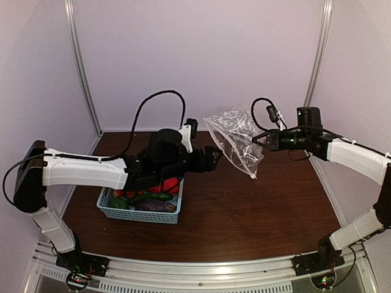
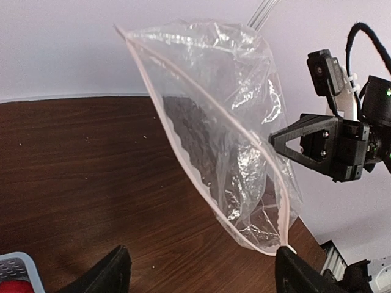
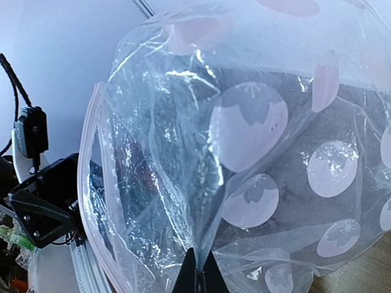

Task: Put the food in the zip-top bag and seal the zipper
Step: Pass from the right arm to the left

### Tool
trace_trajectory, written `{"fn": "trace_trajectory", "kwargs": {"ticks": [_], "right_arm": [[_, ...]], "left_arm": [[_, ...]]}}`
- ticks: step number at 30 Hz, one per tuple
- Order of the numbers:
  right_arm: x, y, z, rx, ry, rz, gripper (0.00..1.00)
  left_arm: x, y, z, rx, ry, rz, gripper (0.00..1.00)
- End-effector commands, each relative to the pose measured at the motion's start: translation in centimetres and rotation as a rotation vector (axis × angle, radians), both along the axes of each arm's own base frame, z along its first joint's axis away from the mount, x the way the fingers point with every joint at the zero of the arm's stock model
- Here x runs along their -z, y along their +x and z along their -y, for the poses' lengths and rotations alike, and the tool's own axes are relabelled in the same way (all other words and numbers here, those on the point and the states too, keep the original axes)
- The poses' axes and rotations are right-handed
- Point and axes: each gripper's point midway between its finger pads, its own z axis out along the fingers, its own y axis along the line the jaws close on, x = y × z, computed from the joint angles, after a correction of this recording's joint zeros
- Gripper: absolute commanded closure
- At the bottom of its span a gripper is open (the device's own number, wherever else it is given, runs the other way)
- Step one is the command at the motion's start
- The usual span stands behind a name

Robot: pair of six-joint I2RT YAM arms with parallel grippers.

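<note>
Straight ahead of the left hand (image 1: 215,156), well off the desk (image 1: 256,207): the zip-top bag (image 1: 235,137), hung in the air by its far side, with the right hand (image 1: 259,139) clamped tight on a fold of the film. Held that way, seemingly, to turn the mouth toward the left hand and present it for loading. Clear, crinkled plastic with pale round dots, slack and puffed out rather than flat. Along the mouth, the zipper (image 2: 283,220): a thin pale strip slanting from the upper corner down to the lower one, which sits just above the left hand's fingers. Looks parted into two lips, so judged not yet sealed. Nothing inside, as far as can be told. Left hand spread wide and empty, aimed at that mouth. Below and behind that hand, the food (image 1: 160,188), red, green and dark purple pieces, lying in a light-blue basket (image 1: 140,215), partly hidden under the arm. Loading judged not begun.
</note>
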Motion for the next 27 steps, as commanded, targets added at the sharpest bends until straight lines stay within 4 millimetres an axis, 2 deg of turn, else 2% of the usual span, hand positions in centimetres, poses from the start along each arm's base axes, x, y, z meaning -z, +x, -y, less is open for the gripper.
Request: {"fn": "trace_trajectory", "kwargs": {"ticks": [1,6,8,13,17,20,23,24,27], "right_arm": [[-1.7,-0.7,-0.6,-0.042,0.099,-0.002,1.0],[-1.8,-1.2,-0.6,-0.052,0.105,0.002,1.0],[-1.6,-1.5,-0.7,-0.063,0.108,-0.001,1.0],[-1.6,-2.4,-1.1,-0.107,0.134,-0.033,1.0],[-2.8,-2.6,-1.0,-0.129,0.182,-0.035,1.0],[-3.3,-1.5,0.4,-0.08,0.221,-0.037,1.0],[-2.5,0.9,2.8,0.032,0.175,-0.044,1.0],[-1.3,1.2,3.4,0.062,0.103,-0.062,0.94],[-1.0,1.3,3.2,0.07,0.005,-0.036,0.62]], "left_arm": [[-3.2,0.3,2.8,0.053,-0.174,-0.002,0.18],[-3.3,1.5,4.1,0.026,-0.186,-0.012,0.19],[-3.1,2.1,4.7,0.013,-0.18,-0.016,0.25],[-1.5,3.5,5.8,-0.027,-0.156,-0.015,0.48],[-0.8,4.1,5.4,-0.063,-0.147,0.003,0.71],[-0.5,4.3,4.4,-0.101,-0.121,0.0,0.83],[0.1,4.8,2.4,-0.195,-0.066,-0.014,0.97],[0.1,5.1,1.8,-0.23,-0.051,-0.014,1.0],[-0.2,5.4,1.6,-0.256,-0.054,-0.009,1.0]]}}
